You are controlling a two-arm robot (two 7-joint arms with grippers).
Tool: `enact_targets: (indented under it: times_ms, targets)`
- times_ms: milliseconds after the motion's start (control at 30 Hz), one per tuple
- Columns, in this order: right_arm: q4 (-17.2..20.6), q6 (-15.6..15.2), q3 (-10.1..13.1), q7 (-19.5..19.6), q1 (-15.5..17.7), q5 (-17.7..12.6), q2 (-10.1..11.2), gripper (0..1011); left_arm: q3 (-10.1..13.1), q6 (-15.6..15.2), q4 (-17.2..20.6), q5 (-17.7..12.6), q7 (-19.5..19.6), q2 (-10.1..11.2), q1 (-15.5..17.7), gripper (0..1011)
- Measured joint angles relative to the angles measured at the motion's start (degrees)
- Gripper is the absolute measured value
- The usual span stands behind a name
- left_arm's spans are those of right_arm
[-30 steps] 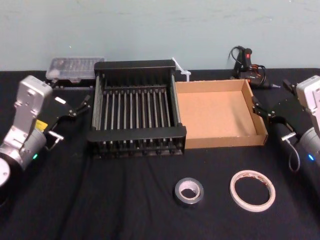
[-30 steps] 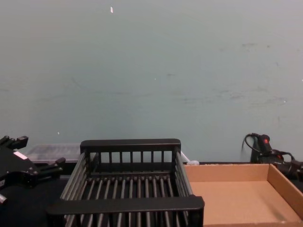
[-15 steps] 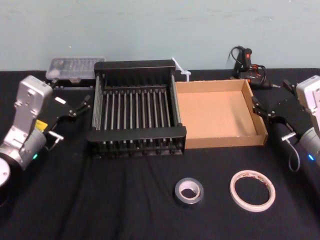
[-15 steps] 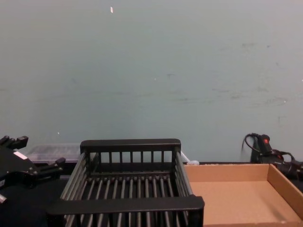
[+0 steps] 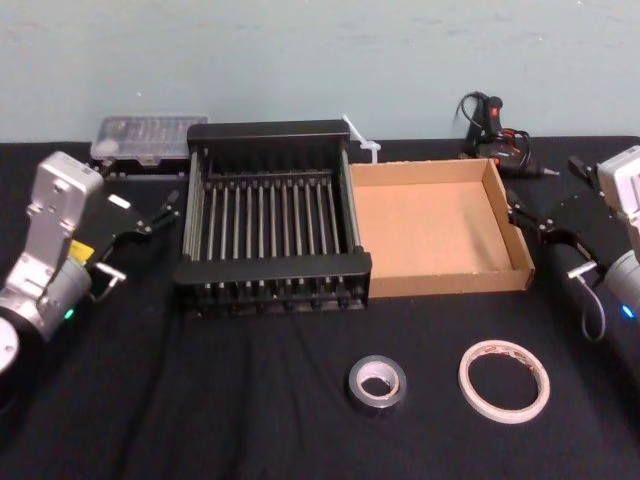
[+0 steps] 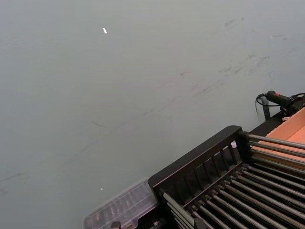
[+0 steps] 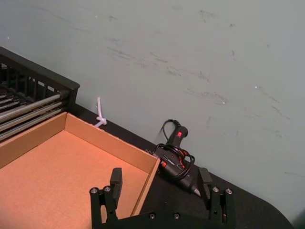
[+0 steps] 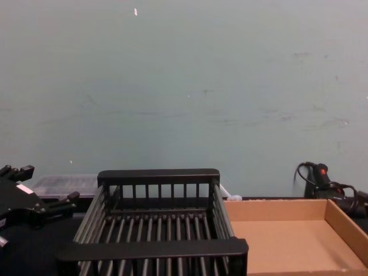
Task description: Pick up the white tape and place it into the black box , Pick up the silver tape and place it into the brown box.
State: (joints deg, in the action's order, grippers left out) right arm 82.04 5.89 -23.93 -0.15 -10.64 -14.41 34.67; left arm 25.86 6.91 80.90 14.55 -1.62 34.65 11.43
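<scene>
Plainly nothing is done: thin white tape ring [image 5: 504, 380] at five o'clock and chunky silver tape roll [image 5: 378, 385] at six lie on the worktop [image 5: 250, 400]. The black slatted crate [image 5: 272, 270] and brown cardboard tray [image 5: 430, 225] are empty. The left claw [image 5: 160, 212] and right claw [image 7: 160, 179] gape, holding nothing.

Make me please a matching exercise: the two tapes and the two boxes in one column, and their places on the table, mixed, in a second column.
Things:
1 white tape
2 silver tape
3 black box
4 brown box

Places:
A farther back, on the robot's left
B farther back, on the robot's right
C nearer the robot, in front of the brown box
D nearer the robot, in front of where the two boxes meet

Pairs: 1-C, 2-D, 3-A, 4-B
</scene>
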Motion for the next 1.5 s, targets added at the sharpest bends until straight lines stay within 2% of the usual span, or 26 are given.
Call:
enact_targets:
  times_ms: [267, 433, 700, 933, 1200, 1500]
  targets:
    - [4.0, -1.5, 2.1, -2.0, 2.5, -0.8, 1.6, 1002, 0.0, 0.0, 0.0, 0.0, 0.0, 0.0, 0.0, 1001]
    - [6.9, -3.6, 3.6, -3.6, 4.5, -2.1, 3.1, 1002, 0.0, 0.0, 0.0, 0.0, 0.0, 0.0, 0.0, 1001]
    - [12.7, -7.2, 7.6, -8.1, 9.5, -6.7, 7.1, 1002, 0.0, 0.0, 0.0, 0.0, 0.0, 0.0, 0.0, 1001]
    - [15.9, -9.7, 10.8, -11.9, 13.9, -10.3, 9.9, 1002, 0.0, 0.0, 0.0, 0.0, 0.0, 0.0, 0.0, 1002]
    - [17.2, -11.9, 12.0, -15.1, 17.7, -11.4, 11.2, 1002, 0.0, 0.0, 0.0, 0.0, 0.0, 0.0, 0.0, 1001]
    - [17.0, -14.1, 11.1, -18.2, 18.3, -10.2, 11.7, 1003, 0.0, 0.0, 0.0, 0.0, 0.0, 0.0, 0.0, 1001]
